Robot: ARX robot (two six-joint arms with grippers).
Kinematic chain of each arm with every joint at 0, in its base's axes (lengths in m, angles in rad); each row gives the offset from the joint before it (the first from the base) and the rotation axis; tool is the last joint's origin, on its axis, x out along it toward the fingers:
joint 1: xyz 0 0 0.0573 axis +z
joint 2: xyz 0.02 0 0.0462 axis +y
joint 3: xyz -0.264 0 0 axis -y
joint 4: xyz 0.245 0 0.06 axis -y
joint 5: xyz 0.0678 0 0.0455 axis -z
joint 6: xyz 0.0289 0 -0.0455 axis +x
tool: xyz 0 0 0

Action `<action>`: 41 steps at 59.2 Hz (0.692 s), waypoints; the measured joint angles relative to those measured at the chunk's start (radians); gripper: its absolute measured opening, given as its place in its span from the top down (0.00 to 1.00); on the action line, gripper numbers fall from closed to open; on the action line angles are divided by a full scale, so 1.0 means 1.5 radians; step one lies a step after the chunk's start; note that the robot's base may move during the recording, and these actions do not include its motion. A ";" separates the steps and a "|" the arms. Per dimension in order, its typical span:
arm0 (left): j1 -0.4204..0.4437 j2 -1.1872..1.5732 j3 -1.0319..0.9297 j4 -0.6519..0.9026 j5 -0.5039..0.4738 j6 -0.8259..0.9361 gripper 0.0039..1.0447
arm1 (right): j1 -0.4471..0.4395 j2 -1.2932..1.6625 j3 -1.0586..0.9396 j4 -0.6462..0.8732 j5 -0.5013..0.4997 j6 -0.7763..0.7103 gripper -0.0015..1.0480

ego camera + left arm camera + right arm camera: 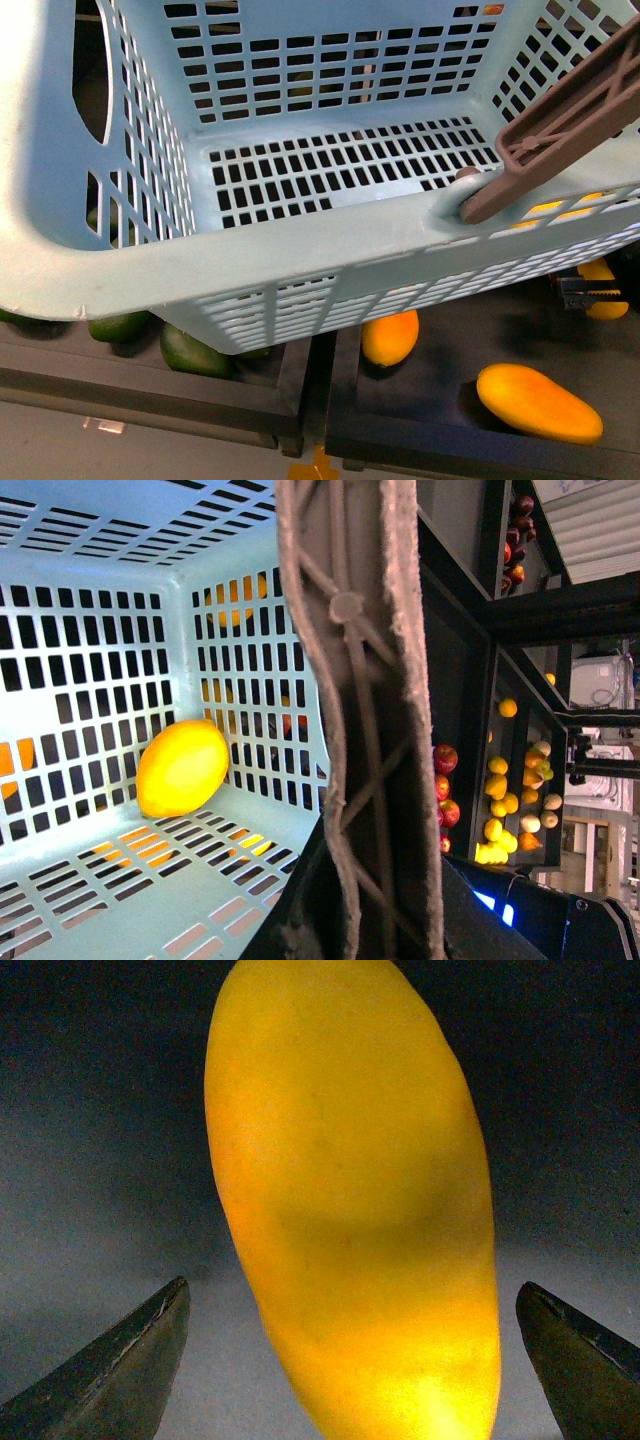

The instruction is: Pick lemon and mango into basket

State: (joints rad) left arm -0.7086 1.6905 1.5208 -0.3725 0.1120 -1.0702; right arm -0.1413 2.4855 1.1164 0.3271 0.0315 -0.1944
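One fruit is in: the oval yellow lemon [183, 767] lies inside the light teal slotted basket [90, 680]. The smooth orange-yellow mango [350, 1210] lies outside it, ungripped between the spread fingers of my right pincer [352, 1288]; whether my left pincer [300, 925] grips anything I cannot tell.

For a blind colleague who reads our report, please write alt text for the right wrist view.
A large orange-yellow mango fills the middle of the picture against a dark surface. The two dark fingertips of the right pincer stand open, one on each side of the fruit, not touching it.
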 joint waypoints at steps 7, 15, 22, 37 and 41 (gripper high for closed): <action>0.000 0.000 0.000 0.000 0.000 0.000 0.94 | 0.000 0.014 0.017 -0.004 0.002 0.012 0.09; 0.000 0.000 0.000 0.000 0.000 0.000 0.94 | -0.001 0.028 0.028 -0.005 0.014 0.032 0.27; 0.000 0.000 0.000 0.000 0.000 0.000 0.94 | -0.002 0.036 0.029 -0.003 0.013 0.047 0.41; 0.000 0.000 0.000 0.000 0.000 0.000 0.94 | -0.024 0.024 0.005 0.017 -0.003 0.073 0.48; 0.000 0.000 0.000 0.000 0.000 0.000 0.94 | -0.040 0.006 -0.018 0.027 -0.012 0.078 0.48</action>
State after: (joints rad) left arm -0.7086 1.6905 1.5208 -0.3725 0.1120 -1.0702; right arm -0.2008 2.4939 1.0893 0.3679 0.0132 -0.0769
